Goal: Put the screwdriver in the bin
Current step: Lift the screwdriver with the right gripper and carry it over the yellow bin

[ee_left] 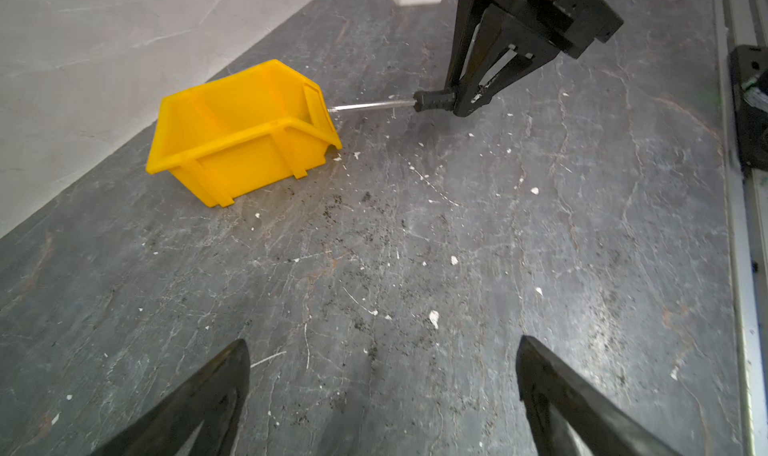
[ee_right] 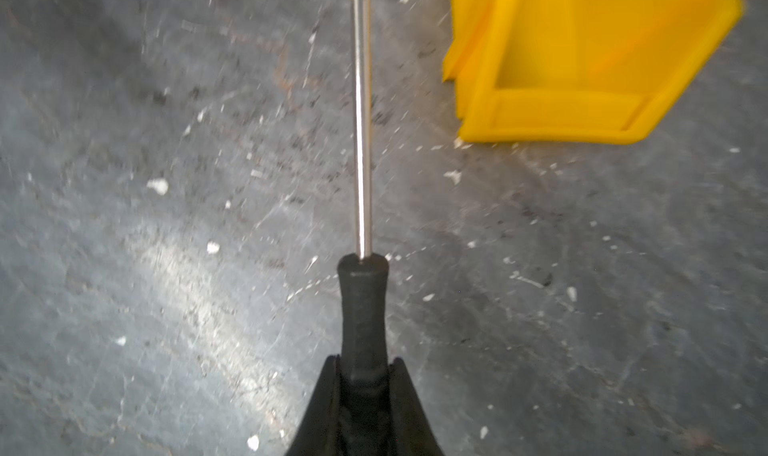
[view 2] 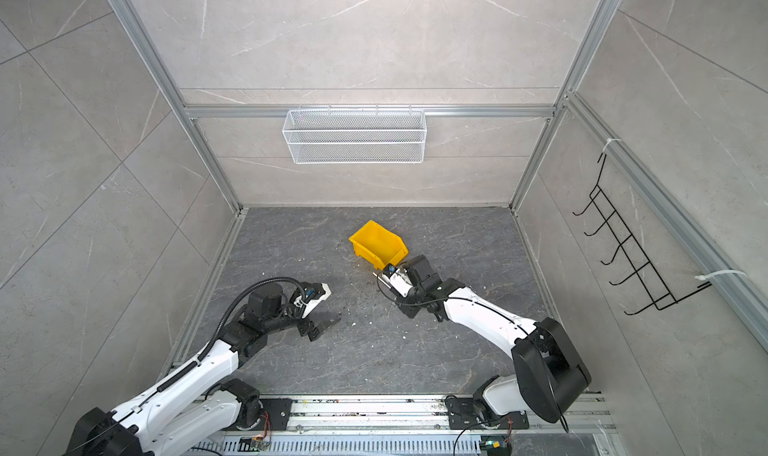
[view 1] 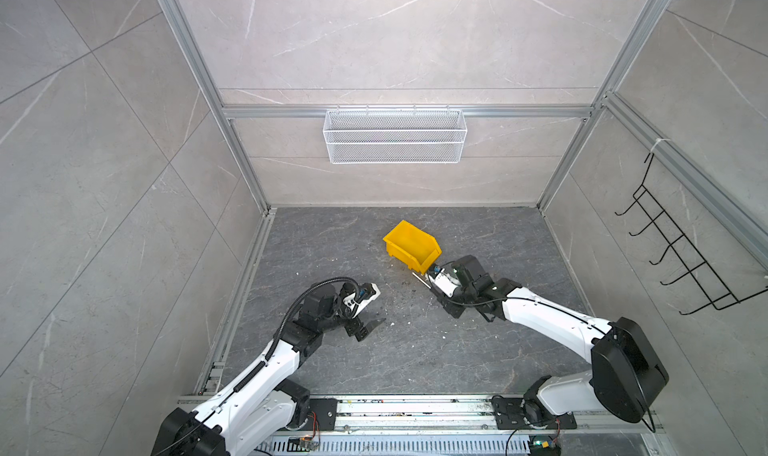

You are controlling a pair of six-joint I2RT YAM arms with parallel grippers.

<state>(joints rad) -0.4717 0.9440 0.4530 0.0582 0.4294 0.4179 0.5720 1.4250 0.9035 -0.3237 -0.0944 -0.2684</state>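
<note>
Left pincer [view 1: 376, 306] spread wide, low over dark veined stone surface [view 1: 415, 350]; left arm [view 1: 266, 375] bent at elbow, reaching inward. Open room between arms, only white crumbs [ee_left: 433, 318] scattered. Yellow plastic bin [view 1: 411, 246] mid-surface, upright, sloped cut-away lip facing right arm [view 1: 548, 316], well apart from walls [view 1: 395, 38]. Screwdriver [ee_left: 370, 106] outside bin, slim steel shaft near level, tip just beside lip. Right pincer [ee_right: 365, 370] clamped on black handle, arm stretched low toward bin.

No readable text, label or number anywhere.
</note>
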